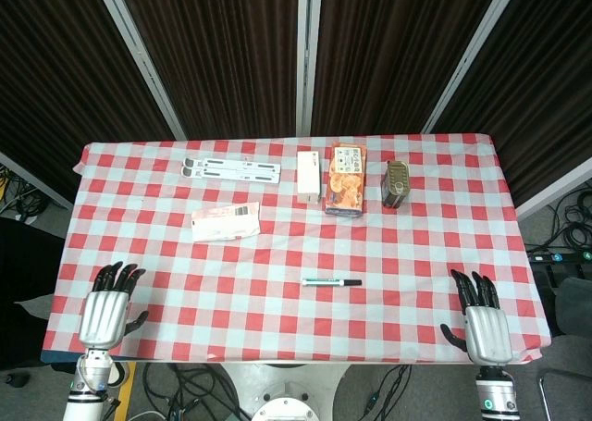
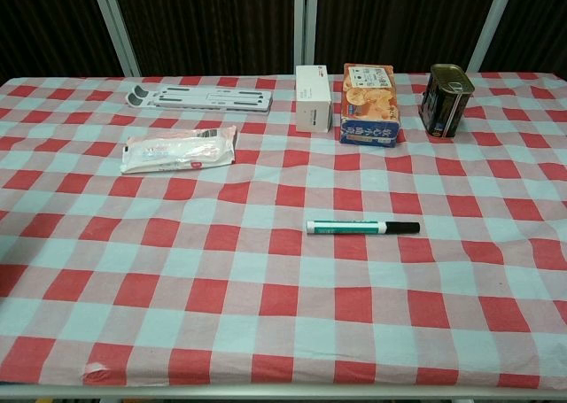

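Note:
My left hand [image 1: 108,307] rests over the near left corner of the red-and-white checked table [image 1: 277,319], fingers spread, holding nothing. My right hand [image 1: 481,319] sits over the near right corner, fingers apart and empty as well. Neither hand shows in the chest view. A green-and-white marker with a black cap [image 1: 332,281] [image 2: 362,228] lies near the front middle, between the two hands and apart from both. A pink-and-white packet [image 1: 225,223] [image 2: 178,150] lies left of centre.
Along the back stand a white box [image 1: 309,176] [image 2: 313,98], an orange biscuit box [image 1: 345,179] [image 2: 369,104] and a dark tin can [image 1: 398,182] [image 2: 445,99]. A white folding stand [image 1: 231,170] [image 2: 200,98] lies flat at the back left. Dark curtains hang behind; cables lie on the floor.

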